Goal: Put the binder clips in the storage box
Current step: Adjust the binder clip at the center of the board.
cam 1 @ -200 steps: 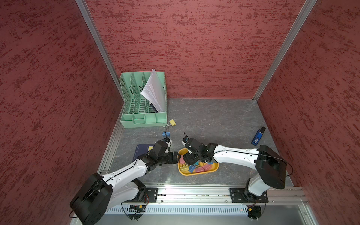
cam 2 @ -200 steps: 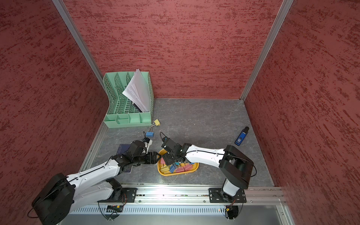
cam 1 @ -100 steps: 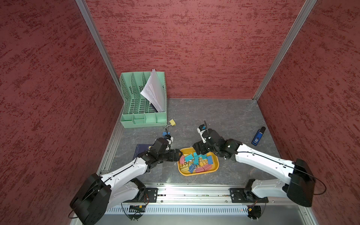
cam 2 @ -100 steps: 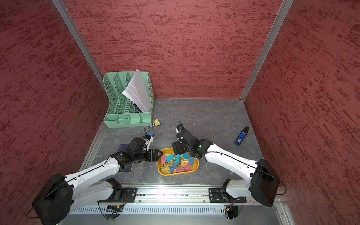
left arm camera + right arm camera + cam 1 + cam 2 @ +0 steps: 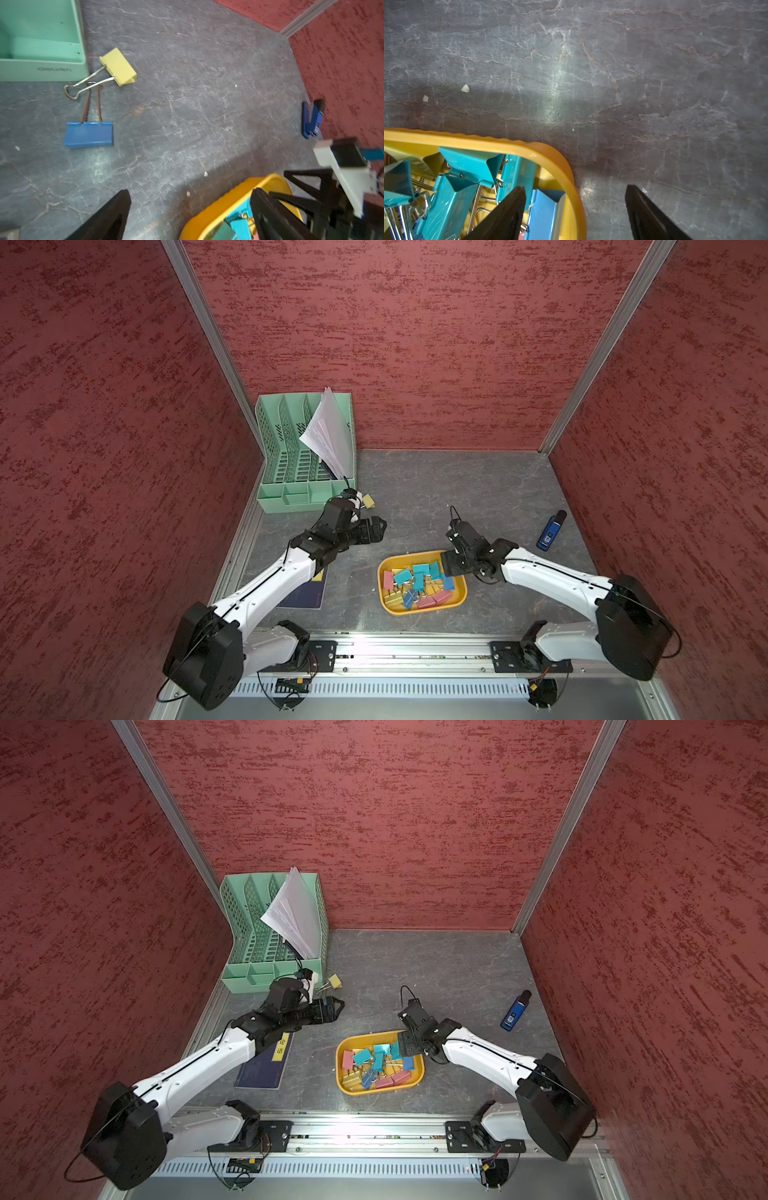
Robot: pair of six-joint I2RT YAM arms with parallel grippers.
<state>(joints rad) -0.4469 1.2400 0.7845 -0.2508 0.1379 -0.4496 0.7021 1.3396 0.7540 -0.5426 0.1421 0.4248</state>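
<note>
Table [image 5: 457, 489]: grey, stone-patterned, enclosed by red walls on 3 sides.

Left arm: reaches from the near rail toward the far left corner. The left gripper [image 5: 376, 529] hangs above bare table between the organizer and the box. In the left wrist view its fingers [image 5: 116, 212] stand wide apart with nothing between them.

Right arm: reaches in from the near right. The right gripper [image 5: 446, 566] sits at the far right corner of the box. In the right wrist view its jaws are apart and empty, 1 finger [image 5: 508, 214] over the box contents and the other over the table outside the rim.

File organizer [image 5: 291, 472]: mint green, perforated, in the far left corner, with a sheaf of papers [image 5: 328, 435] leaning in it.

Notebook [image 5: 264, 1067]: dark blue with a yellow label, flat on the table, partly under the left arm.

Storage box [image 5: 380, 580]: yellow-orange, near the front centre of the table.

Stapler [image 5: 550, 531]: blue, near the right wall, well apart from the box.

Binder clips [image 5: 417, 585]: a heap in teal, pink, yellow and blue lies inside the box. 2 lie outside it, on the table just in front of the organizer: a yellow clip [image 5: 118, 66] and a blue clip [image 5: 88, 134], their wire handles overlapping. The blue clip shows only in the left wrist view.
</note>
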